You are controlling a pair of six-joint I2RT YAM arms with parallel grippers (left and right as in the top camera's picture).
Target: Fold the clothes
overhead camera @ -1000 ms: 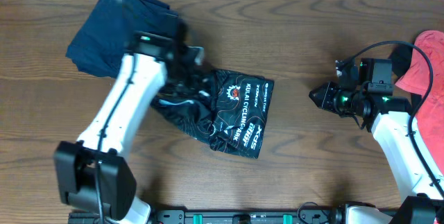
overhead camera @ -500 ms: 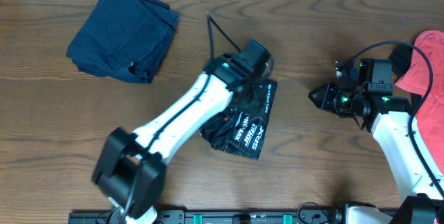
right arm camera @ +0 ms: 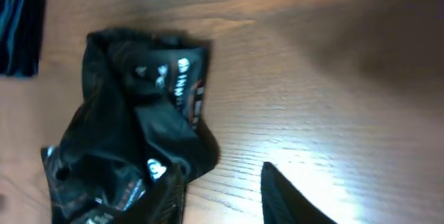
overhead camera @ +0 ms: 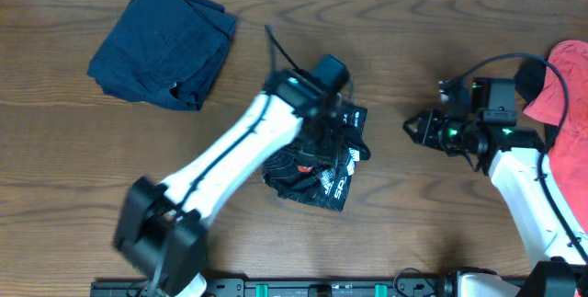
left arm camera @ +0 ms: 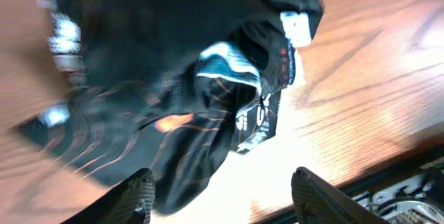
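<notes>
Overhead, the black jersey [overhead camera: 320, 173] is seen bunched into a crumpled heap near the middle of the wooden bench [overhead camera: 423, 228], with white lettering and thin orange lines showing on its folds. A navy-blue folded garment [overhead camera: 163, 47] lies well apart at the far left, and a coral-red garment [overhead camera: 568, 81] is seen at the right edge. In the left wrist view, the left hand [left arm camera: 222, 179] is held above the jersey with its two fingers [left arm camera: 141, 195] spread wide. Nothing is clamped between them, although one finger overlaps the edge of the cloth. A white label and an orange patch can be made out among the dark folds, though the picture is blurred. In the right wrist view, the right hand [right arm camera: 223, 191] is held over bare wood to the right of the jersey. Its fingers [right arm camera: 281, 193] are parted and nothing is gripped. From above, this hand is seen clear of the heap, with a strip of bench between them.
</notes>
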